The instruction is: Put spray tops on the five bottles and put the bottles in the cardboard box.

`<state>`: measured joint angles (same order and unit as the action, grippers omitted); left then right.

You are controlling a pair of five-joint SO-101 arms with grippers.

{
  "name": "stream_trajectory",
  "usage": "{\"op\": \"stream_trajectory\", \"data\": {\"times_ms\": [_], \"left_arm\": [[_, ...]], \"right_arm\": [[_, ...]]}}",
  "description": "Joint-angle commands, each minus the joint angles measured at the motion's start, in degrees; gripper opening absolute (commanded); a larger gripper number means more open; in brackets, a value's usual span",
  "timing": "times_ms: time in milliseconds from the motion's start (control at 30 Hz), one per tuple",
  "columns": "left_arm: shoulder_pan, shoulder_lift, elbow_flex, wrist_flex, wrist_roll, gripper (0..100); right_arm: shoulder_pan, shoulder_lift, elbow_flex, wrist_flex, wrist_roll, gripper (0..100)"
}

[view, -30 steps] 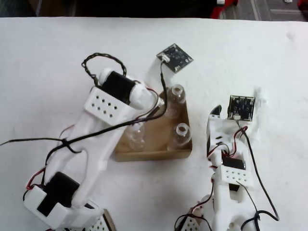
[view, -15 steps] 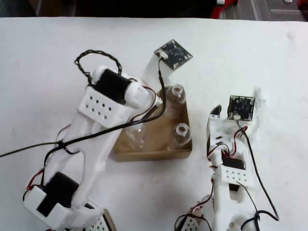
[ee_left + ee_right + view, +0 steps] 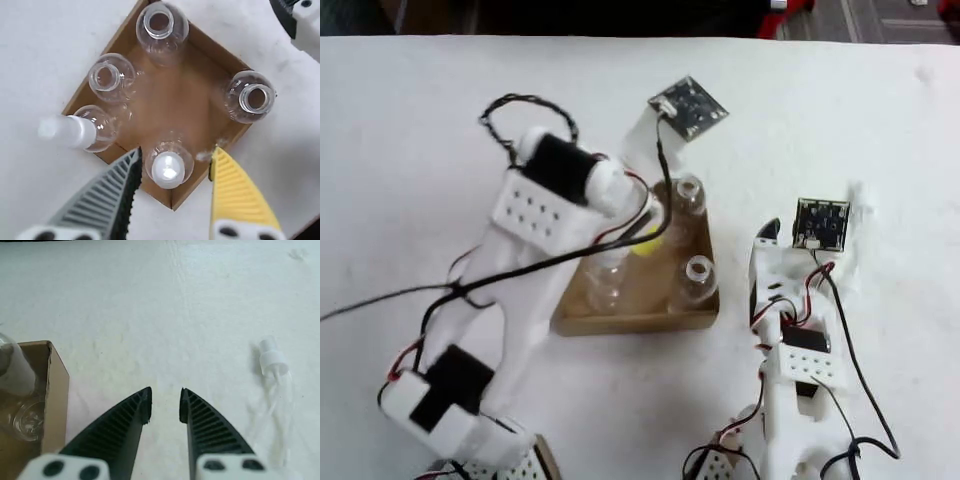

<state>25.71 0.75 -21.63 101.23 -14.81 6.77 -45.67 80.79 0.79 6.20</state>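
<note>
— Over the cardboard box [image 3: 185, 97], what has changed?
— Since a second ago the left arm has shifted, and its yellow finger [image 3: 645, 241] shows now.
— And the left gripper [image 3: 176, 152]?
— It is spread wide around a capped bottle [image 3: 169, 170] in the nearest corner of the box.
— Farther off?
— The right gripper [image 3: 165, 402] has a narrow gap and holds nothing. A spray top [image 3: 272, 360] lies beyond it.

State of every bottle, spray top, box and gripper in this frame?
left gripper: open, flanking nearest bottle
right gripper: open, empty
nearest bottle: upright, white top on
spray-topped bottle: upright, top on
three other bottles: upright, necks open
loose spray top: lying on table
cardboard box: holding five bottles
</note>
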Motion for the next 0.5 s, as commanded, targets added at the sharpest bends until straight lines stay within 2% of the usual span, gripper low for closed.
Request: {"op": "stream_trajectory", "data": {"times_ms": [0, 467], "left_arm": [[-0.3, 1.8, -0.4, 0.9, -0.5, 21], [-1.9, 1.8, 1.5, 1.0, -0.8, 21]], "right_arm": [[-0.3, 0.0, -1.0, -1.4, 0.8, 8.1], [-0.4, 0.0, -1.0, -1.4, 0.8, 8.1]]}}
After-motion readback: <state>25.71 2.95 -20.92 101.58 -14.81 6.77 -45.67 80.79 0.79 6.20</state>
